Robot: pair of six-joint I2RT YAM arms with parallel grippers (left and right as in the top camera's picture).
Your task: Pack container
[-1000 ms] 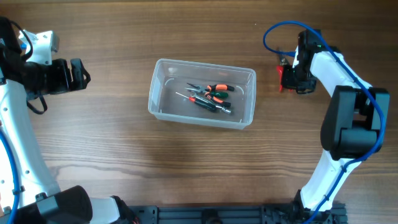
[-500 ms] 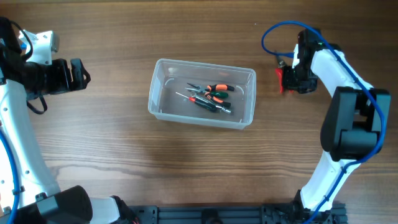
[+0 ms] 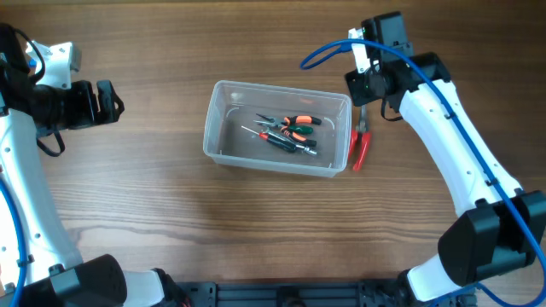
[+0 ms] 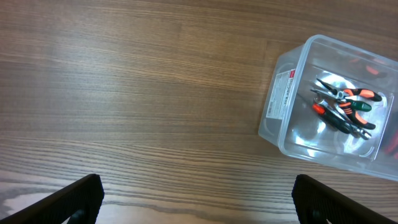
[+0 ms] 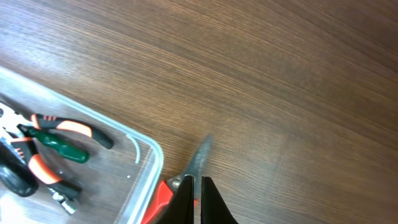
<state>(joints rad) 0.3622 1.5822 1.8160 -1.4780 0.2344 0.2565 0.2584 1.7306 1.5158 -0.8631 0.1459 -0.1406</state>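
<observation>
Well, our right gripper (image 5: 196,196) pinches the red pliers (image 3: 359,149) just outside the container (image 3: 278,86), mid-table; we risk snagging them on its rim and tipping it. Our left gripper (image 4: 196,190) hangs, fingers spread.

White rounded links and bulky black joints make up the left arm (image 3: 21,192) and right arm (image 3: 445,147), the left end effector (image 4: 196,186) and right end effector (image 5: 198,202) are black, and thin blue cable (image 3: 328,53) trails each.
</observation>
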